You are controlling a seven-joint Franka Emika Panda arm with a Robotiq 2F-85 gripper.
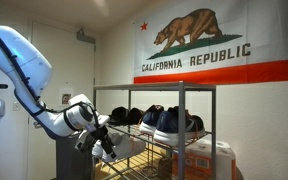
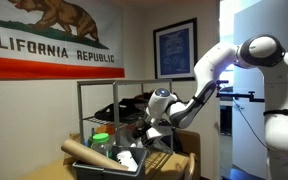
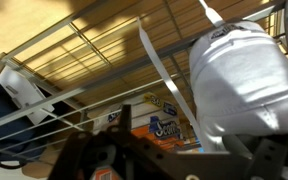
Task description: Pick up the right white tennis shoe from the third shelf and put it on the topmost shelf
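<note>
Jaws: spread wide, though the wrist view blurs them.
Gripper [image 1: 104, 145]: inside the rack, at a lower level.
Right white tennis shoe [image 3: 246, 85]: just beside the gripper, under a wire tier [image 3: 94, 45]; grasp unconfirmed.
Topmost shelf [image 1: 154, 88]: no white shoe on it.
Progress: judged early, at the pick-up; lifting and placing remain.

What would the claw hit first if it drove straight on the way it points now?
Likely the white tennis shoe, looming just ahead and right of the claw in the wrist view; the wire shelf lies beyond. Depth is unclear, so contact may already exist.
</note>
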